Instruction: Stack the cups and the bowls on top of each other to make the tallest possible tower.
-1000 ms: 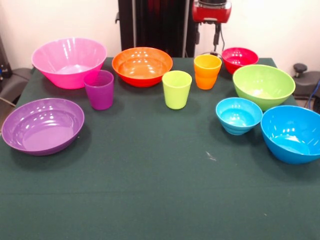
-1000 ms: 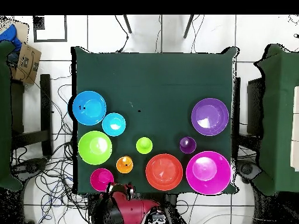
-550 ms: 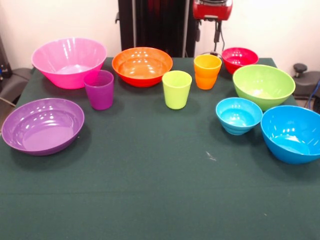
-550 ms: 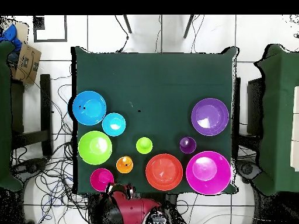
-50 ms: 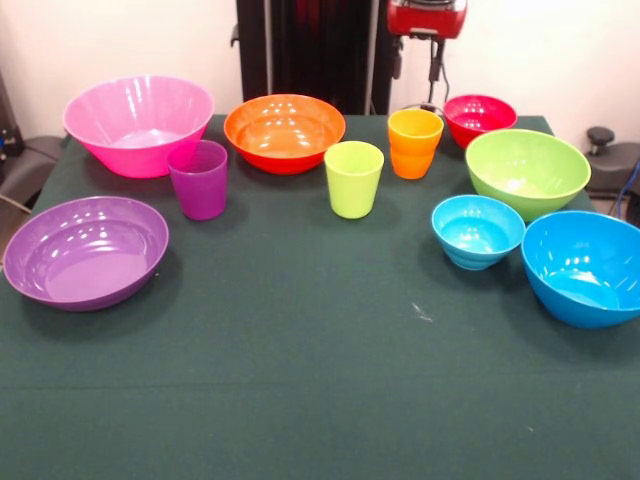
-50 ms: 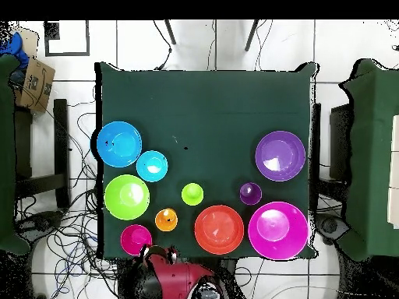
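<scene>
- Desk: covered in dark green cloth; every vessel stands upright, mouth up, and none is stacked on another.
- Arm: only its red lower part shows, above the far edge behind the orange cup; whether the pincer is released or clenched cannot be told.
- Pink bowl: largest, at one far corner of the desk.
- Blue bowl: at a side edge of the desk, opposite the purple bowl.
- Purple bowl: shallow, at the other side edge.
- Orange bowl: on the far edge, just beside the pink bowl.
- Green bowl: between the blue bowl and the red bowl.
- Light blue bowl: small, just beside the blue and green bowls.
- Red bowl: small, at the other far corner.
- Purple cup: just in front of the pink bowl.
- Green cup: nearest the desk's middle, apart from the others.
- Orange cup: between the orange bowl and the red bowl.
</scene>
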Motion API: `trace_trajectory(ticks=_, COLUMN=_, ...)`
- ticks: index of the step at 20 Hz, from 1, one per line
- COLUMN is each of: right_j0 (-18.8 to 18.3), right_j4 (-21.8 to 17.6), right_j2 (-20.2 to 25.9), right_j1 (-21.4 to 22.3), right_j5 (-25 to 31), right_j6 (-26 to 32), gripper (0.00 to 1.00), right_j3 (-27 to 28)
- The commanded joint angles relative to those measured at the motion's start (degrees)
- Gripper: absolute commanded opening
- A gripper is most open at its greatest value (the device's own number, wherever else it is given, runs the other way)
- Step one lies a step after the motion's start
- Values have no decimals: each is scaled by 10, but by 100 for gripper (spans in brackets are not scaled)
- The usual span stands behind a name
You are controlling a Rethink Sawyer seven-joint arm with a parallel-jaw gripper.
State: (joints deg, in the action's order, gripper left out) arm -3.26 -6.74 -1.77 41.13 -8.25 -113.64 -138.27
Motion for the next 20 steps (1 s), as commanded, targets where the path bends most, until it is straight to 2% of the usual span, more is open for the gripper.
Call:
trace_trajectory(ticks=1, right_j0=12, right_j4=44, right_j2=25, right_j1=-40, right_j5=11, right_j6=-95, gripper=100, right_j3=78)
trace_trajectory(ticks=5, right_j0=-29, right_j4=59, right_j2=50, right_j1=-41, right_j5=25, right_j6=-114, gripper=100, right_j3=70)
trace_trajectory(ticks=9, right_j0=-45, right_j4=88, right_j2=45, right_j1=-38, right_j5=69, right_j6=-119, gripper=100, right_j3=65)
trace_trajectory(ticks=14, right_j0=-55, right_j4=112, right_j2=39, right_j1=-45, right_j5=55, right_j6=-122, gripper=100, right_j3=65)
trace_trajectory(ticks=17, right_j0=-55, right_j4=134, right_j2=41, right_j1=-36, right_j5=67, right_j6=-133, gripper=100, right_j3=51)
trace_trajectory(ticks=20, right_j0=-39, right_j4=156, right_j2=26, right_j1=-28, right_j5=49, right_j6=-150, gripper=100, right_j3=41)
